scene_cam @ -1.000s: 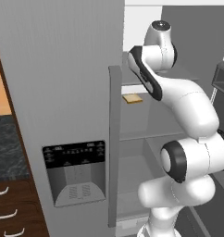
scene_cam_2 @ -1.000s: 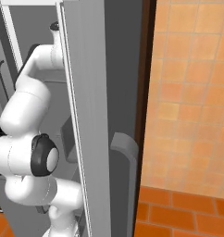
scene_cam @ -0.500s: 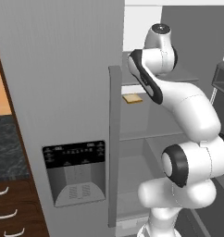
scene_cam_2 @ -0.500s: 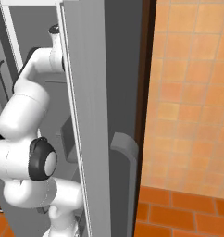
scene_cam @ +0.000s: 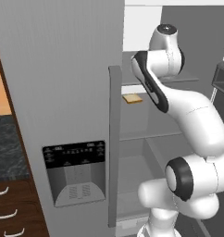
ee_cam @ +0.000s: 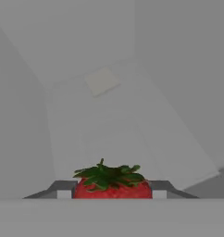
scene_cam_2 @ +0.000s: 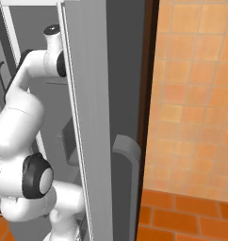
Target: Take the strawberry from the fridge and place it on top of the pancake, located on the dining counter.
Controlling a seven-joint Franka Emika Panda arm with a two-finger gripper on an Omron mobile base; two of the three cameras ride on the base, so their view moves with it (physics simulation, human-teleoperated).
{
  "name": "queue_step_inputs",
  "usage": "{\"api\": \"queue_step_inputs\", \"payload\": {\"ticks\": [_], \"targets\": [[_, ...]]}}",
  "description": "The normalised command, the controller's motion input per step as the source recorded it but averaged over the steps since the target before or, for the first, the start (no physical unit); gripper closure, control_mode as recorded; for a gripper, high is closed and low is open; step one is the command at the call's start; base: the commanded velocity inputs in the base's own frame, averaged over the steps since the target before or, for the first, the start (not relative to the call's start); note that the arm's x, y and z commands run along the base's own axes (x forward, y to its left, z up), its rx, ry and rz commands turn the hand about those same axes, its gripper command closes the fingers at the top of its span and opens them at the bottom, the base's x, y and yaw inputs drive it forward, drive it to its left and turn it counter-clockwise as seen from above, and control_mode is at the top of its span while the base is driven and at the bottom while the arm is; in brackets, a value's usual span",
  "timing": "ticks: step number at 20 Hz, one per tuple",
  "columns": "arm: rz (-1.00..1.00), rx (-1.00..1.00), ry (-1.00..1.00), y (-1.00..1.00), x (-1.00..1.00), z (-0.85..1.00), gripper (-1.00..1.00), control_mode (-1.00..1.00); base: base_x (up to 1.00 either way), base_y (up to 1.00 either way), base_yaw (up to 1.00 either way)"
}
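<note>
The strawberry (ee_cam: 113, 186), red with a green leafy cap, sits low in the hand view between my gripper's (ee_cam: 113, 190) two dark fingertips (ee_cam: 63, 189). The tips press against both of its sides, so the gripper is shut on it. Both rest just above a pale glass shelf (ee_cam: 132, 139) inside the fridge (scene_cam: 72, 92). In the left base view my arm (scene_cam: 178, 106) reaches past the door edge into the upper fridge compartment. The pancake and the dining counter are out of view.
A flat tan slab (scene_cam: 132, 98) lies on the shelf below. The closed grey door with the black dispenser panel (scene_cam: 74, 154) stands left of the arm. The open door (scene_cam_2: 87, 117) stands on the right, against an orange tiled wall (scene_cam_2: 191, 94).
The arm's elbow has sunk a little and the arm has shifted slightly inside the fridge. The base and the fridge doors have not moved.
</note>
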Motion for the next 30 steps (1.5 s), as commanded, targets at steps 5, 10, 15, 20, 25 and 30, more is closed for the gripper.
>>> {"api": "queue_step_inputs", "payload": {"ticks": [5,10,15,20,25,30], "targets": [[0.0,0.0,0.02,-0.07,-0.94,0.03,1.0,-1.0,0.0,0.0,0.0],[0.0,0.0,0.01,0.0,-1.0,0.02,1.0,-1.0,0.0,0.0,0.0],[0.0,0.01,0.0,-0.08,-1.0,0.0,1.0,-1.0,0.0,0.0,0.0],[0.0,0.0,0.0,0.02,-1.0,-0.02,1.0,-1.0,0.0,0.0,0.0],[0.02,-0.01,0.0,0.01,-1.0,-0.15,1.0,-1.0,0.0,0.0,0.0],[0.23,-0.11,0.01,0.12,-0.53,-0.5,1.0,-1.0,0.0,0.0,0.0]]}}
